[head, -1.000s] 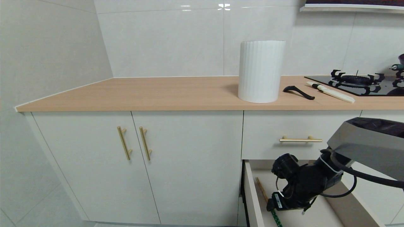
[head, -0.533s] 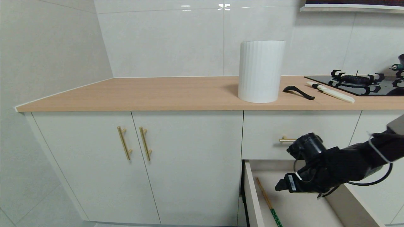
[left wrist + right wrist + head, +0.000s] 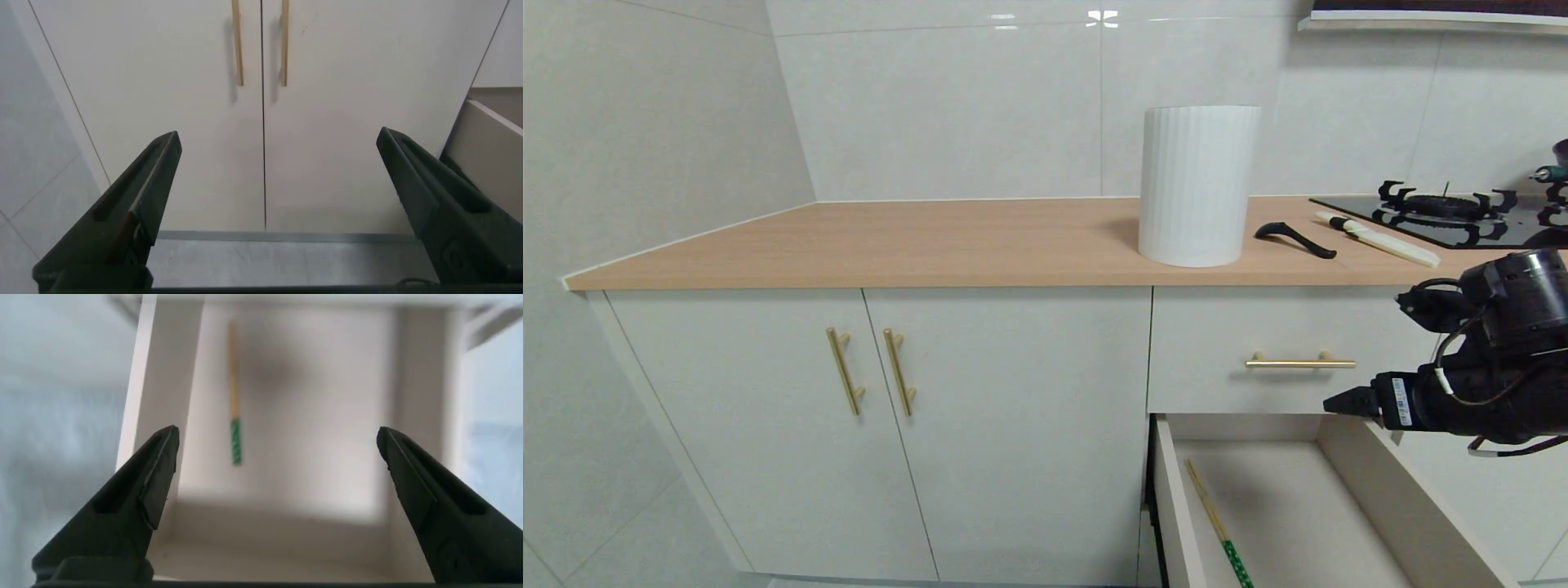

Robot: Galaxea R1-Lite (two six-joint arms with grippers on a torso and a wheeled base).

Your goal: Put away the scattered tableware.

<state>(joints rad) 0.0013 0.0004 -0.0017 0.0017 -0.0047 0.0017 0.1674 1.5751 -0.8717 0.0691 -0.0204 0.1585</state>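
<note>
Tableware is split between two places: a green-tipped chopstick (image 3: 1213,523) lies along the left wall of the open drawer (image 3: 1384,494). A black-handled utensil (image 3: 1294,238) and a white knife (image 3: 1380,238) lie on the bench (image 3: 931,245) beside the white ribbed canister (image 3: 1196,184). I judge one drop-off done and the next pickup due. My right hand (image 3: 1339,403) hangs over the drawer's right wall, fingers apart and empty. It needs to climb to bench height and settle over the black utensil. My left hand (image 3: 278,137) is spread wide too, facing the cupboard doors. A second ago the right hand was low inside the drawer. It has since lifted out and swung right, and the chopstick hasn't shifted.
</note>
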